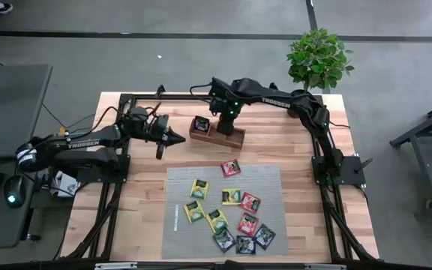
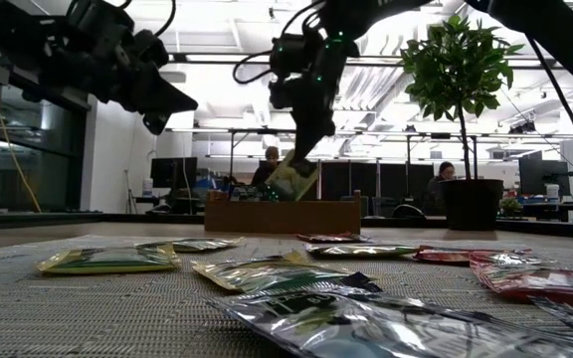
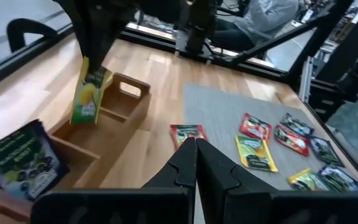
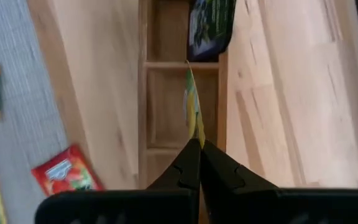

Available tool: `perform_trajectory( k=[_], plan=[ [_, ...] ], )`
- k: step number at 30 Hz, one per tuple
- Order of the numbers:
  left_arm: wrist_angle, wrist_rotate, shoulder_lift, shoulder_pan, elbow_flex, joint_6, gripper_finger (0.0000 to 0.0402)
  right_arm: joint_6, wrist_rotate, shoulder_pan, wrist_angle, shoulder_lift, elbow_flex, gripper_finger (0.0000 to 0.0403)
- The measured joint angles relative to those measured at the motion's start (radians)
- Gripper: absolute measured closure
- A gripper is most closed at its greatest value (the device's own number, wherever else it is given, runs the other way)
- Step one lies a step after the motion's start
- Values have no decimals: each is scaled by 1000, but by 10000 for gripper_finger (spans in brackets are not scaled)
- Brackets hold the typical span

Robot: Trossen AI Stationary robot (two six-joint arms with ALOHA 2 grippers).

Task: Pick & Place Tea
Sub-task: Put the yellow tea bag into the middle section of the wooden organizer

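Yellow-green sachet [image 4: 193, 112] in R fingers [image 4: 197, 146] (over tray [image 4: 146, 99])

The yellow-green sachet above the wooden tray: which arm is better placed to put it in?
Right: the right gripper already pinches the yellow-green sachet above the tray. The left gripper waits beside it, shut.

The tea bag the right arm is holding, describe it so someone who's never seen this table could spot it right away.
Find the wooden tray at the table's far side, beyond the grey mat. Over its middle compartment the right gripper pinches a yellow-green sachet hanging on edge. It is the only tea bag in the air: a black sachet sits in the tray, the rest lie on the mat.
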Motion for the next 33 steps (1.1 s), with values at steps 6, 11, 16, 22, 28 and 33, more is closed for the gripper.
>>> perform_trajectory(
  k=[6,11,16,22,28,33],
  plan=[
    [0,0,0,18,0,-2,401,-14,-13,0,54,0,-33,403],
    [-5,0,0,15,0,-2,401,-21,18,0,45,0,-35,403],
    [-23,0,0,15,1,-2,401,-27,19,0,59,0,-35,403],
    [-32,10,1,15,1,-2,401,-34,20,0,55,0,-35,402],
    [-32,12,1,15,1,-1,401,-33,36,0,43,0,-35,402],
    [-37,13,1,15,1,1,401,-31,36,0,41,0,-35,402]
  ],
)
